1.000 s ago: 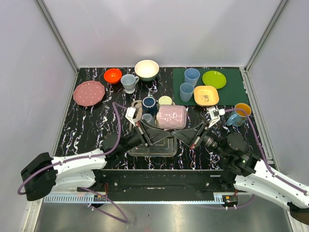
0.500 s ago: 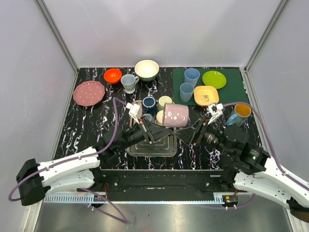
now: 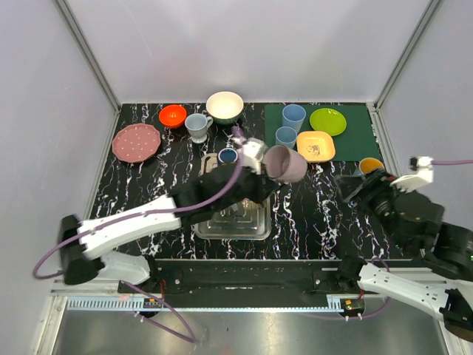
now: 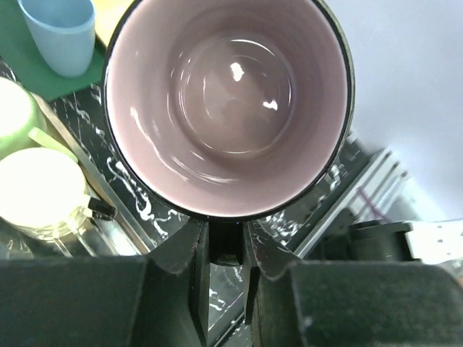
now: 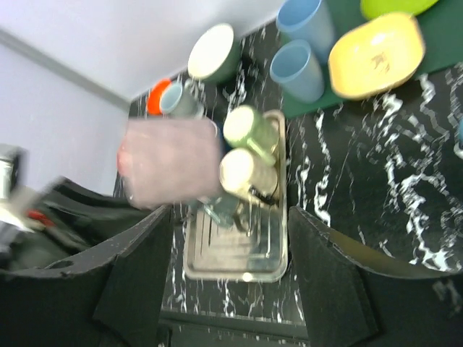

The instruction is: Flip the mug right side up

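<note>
Over the far right corner of the metal tray (image 3: 235, 226), top view: pink mug (image 3: 288, 163), clear of the tabletop (image 3: 148, 200), tipped sideways, pinched by left gripper (image 3: 266, 167). Right gripper (image 3: 366, 188) well right of tray.
Left wrist view: mug mouth faces camera; jaws narrow, clamped on its handle.
Right wrist view: jaws wide, empty; mug blurred, over tray's left edge.
</note>
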Robot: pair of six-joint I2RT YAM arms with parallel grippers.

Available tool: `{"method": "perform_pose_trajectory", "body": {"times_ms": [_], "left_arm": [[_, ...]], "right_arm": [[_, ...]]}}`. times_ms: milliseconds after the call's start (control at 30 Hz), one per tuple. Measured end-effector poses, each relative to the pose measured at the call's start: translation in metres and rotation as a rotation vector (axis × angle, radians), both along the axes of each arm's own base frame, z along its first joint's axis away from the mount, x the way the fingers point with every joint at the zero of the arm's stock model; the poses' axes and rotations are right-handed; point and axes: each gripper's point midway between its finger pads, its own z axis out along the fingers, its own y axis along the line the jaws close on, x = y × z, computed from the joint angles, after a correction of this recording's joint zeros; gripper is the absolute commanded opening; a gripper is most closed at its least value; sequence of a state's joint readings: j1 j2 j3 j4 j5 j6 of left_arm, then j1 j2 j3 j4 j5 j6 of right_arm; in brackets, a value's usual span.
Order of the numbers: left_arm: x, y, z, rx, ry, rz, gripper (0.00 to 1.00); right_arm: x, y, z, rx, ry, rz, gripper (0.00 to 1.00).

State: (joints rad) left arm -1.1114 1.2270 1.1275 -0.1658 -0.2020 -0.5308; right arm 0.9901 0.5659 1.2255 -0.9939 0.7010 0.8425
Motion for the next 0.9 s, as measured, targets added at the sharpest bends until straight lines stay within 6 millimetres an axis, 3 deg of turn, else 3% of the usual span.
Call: {"method": "perform_pose_trajectory", "body": {"times_ms": [67, 167, 267, 400, 533, 800, 900], "left_arm": [[0.004, -0.018, -0.021, 0.088, 0.019, -0.005, 0.0], [0.012, -0.042, -0.069, 0.238, 0.066, -0.015, 0.0], [0.022, -0.056, -0.118, 0.388, 0.116, -0.014, 0.0], [0.035, -0.078, -0.158, 0.502, 0.153, -0.019, 0.0], [0.048, -0.104, -0.173, 0.54, 0.152, -0.029, 0.0], [0.075, -0.162, -0.176, 0.517, 0.107, -0.05, 0.0], [0.081, -0.174, -0.185, 0.525, 0.098, -0.059, 0.0]], "right_arm": [[0.001, -0.014, 0.019, 0.003, -0.028, -0.054, 0.7], [0.002, -0.031, 0.043, 0.011, -0.074, -0.111, 0.69], [0.0, -0.04, 0.049, 0.011, -0.097, -0.123, 0.69], [-0.001, -0.042, 0.046, -0.004, -0.101, -0.124, 0.69], [0.001, -0.038, 0.034, -0.035, -0.082, -0.118, 0.69], [-0.002, -0.034, 0.017, -0.043, -0.063, -0.084, 0.69], [-0.003, -0.032, 0.013, -0.039, -0.059, -0.072, 0.69]]}}
